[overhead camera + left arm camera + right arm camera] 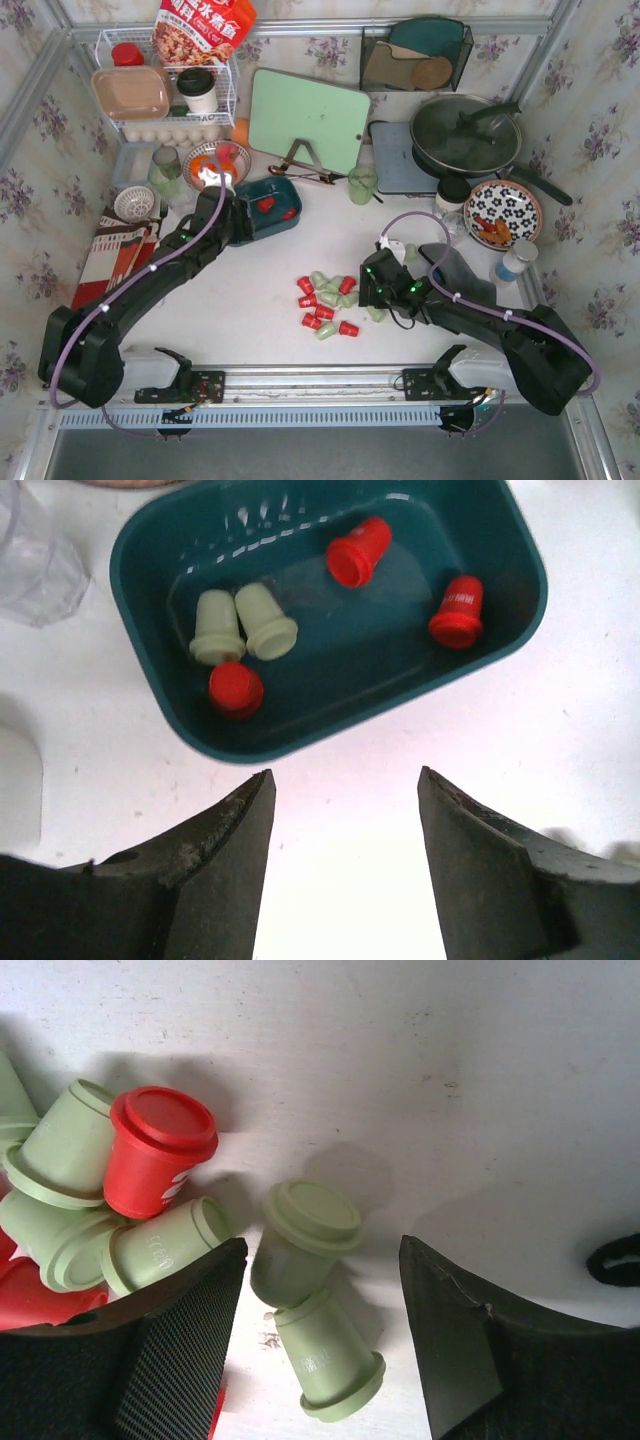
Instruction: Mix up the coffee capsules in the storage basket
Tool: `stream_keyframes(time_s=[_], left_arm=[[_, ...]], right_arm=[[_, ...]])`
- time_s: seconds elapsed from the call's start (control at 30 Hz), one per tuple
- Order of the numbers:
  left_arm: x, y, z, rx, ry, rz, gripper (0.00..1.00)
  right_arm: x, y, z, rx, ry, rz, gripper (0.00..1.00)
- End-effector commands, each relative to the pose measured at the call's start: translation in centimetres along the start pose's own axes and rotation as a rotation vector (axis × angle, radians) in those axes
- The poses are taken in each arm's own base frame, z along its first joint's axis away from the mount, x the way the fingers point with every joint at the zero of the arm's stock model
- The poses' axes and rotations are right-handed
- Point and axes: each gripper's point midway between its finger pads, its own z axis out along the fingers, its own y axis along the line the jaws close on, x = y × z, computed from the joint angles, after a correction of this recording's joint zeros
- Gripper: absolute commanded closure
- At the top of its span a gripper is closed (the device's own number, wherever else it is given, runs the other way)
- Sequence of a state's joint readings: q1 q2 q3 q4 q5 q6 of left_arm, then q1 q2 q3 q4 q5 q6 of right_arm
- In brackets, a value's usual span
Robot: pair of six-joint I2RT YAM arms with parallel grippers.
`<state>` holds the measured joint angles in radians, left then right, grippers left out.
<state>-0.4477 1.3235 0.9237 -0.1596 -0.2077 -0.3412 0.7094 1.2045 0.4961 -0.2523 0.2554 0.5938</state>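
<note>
The right pincer (320, 1252) stands about half open just above the counter (480, 1080), gripping nothing; two pale green coffee capsules (305, 1245) sit between its fingers; one stands roughly on end, lid up, close against the left-hand finger and clear of the other; the second lies on its side nearer the wrist, long axis slanting across the gap, wide rim toward the right-hand finger; the loose heap (326, 305) of red and green lies just off to this pincer's left, so the right arm is plainly the nearer one for fetching.

Farther out, the left pincer (345, 775) hangs wide open and empty over bare counter, just short of the storage basket (520, 595); the basket lies straight ahead of its fingertips, long axis crosswise to the reach and slightly slanted; inside are three red capsules and two green, most lying on their sides.
</note>
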Motion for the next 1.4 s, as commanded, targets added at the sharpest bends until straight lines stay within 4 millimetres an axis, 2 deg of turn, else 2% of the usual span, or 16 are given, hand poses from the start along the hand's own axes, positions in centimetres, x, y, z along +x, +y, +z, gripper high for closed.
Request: stream_keyframes(time_s=[0.0, 0.2, 0.5, 0.8, 0.93, 1.13, 1.27, 1.37], left_arm=[[1.1, -0.1, -1.1, 0.026, -0.012, -0.051, 0.38], [2.4, -0.1, -1.9, 0.050, -0.014, -0.075, 0.38], [2.6, -0.6, -2.5, 0.088, -0.023, -0.094, 0.38], [2.9, -0.8, -2.8, 0.111, -0.031, -0.113, 0.38], [3.0, -0.9, -2.9, 0.117, -0.035, -0.118, 0.38], [3.2, -0.8, -3.0, 0.115, -0.033, -0.120, 0.38], [3.2, -0.9, -3.3, 0.127, -0.043, -0.132, 0.38], [3.3, -1.1, -3.4, 0.140, -0.044, -0.142, 0.38]], right_arm=[[-0.8, 1.0, 0.6, -0.027, -0.034, 0.047, 0.30], [-1.1, 1.0, 1.2, 0.001, -0.019, 0.028, 0.30], [-1.6, 1.4, 1.3, 0.013, -0.011, 0.030, 0.51], [-2.4, 2.0, 1.2, 0.011, -0.006, 0.021, 0.65], [-6.0, 3.6, 0.3, -0.013, -0.084, 0.015, 0.64], [-13.4, 7.9, -0.9, -0.083, -0.235, -0.015, 0.63], [-19.1, 12.4, -1.2, -0.189, -0.358, -0.039, 0.62], [-22.5, 16.1, 0.1, -0.270, -0.428, -0.079, 0.62]])
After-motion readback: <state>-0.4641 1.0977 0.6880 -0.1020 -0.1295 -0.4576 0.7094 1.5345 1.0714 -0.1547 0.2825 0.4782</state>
